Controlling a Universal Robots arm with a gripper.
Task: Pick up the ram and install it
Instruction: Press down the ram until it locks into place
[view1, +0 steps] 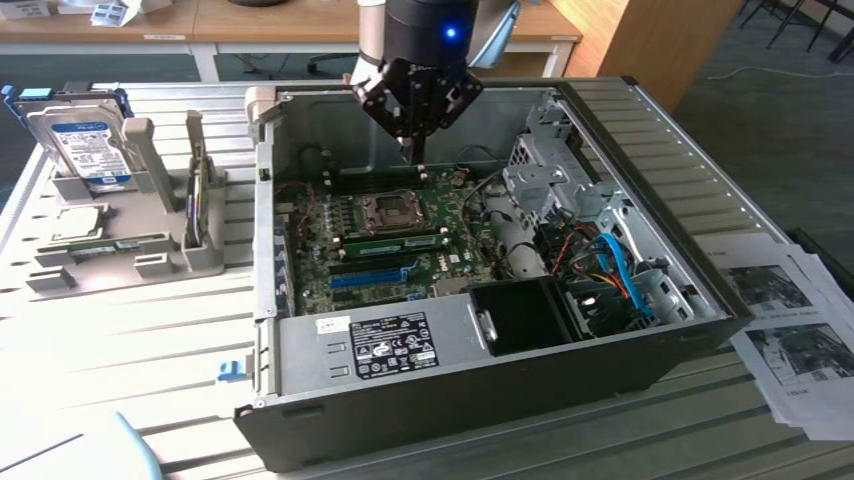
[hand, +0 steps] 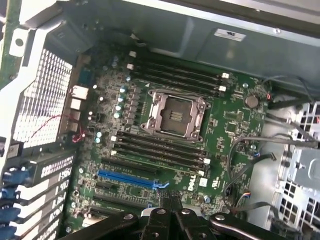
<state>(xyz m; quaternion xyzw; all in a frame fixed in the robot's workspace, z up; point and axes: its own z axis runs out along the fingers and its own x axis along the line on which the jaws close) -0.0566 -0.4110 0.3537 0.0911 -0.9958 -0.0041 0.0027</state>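
Note:
The ram (view1: 395, 241) is a thin green stick standing in a motherboard slot just beside the CPU socket (view1: 391, 208), inside the open computer case (view1: 441, 350). In the wrist view it shows as a green strip (hand: 161, 159) among the black slots next to the socket (hand: 175, 114). My gripper (view1: 416, 150) hangs above the motherboard, on the near side of the socket and about over the ram. Its fingers (hand: 176, 202) are shut together with nothing between them.
A blue slot (view1: 370, 277) lies near the ram. Drive cages and blue cables (view1: 617, 270) crowd the case on the exterior view's right. On the exterior view's left, grey holders carry a hard drive (view1: 83, 145) and a flat green board (view1: 100, 247). Printed sheets (view1: 794, 330) lie on the table.

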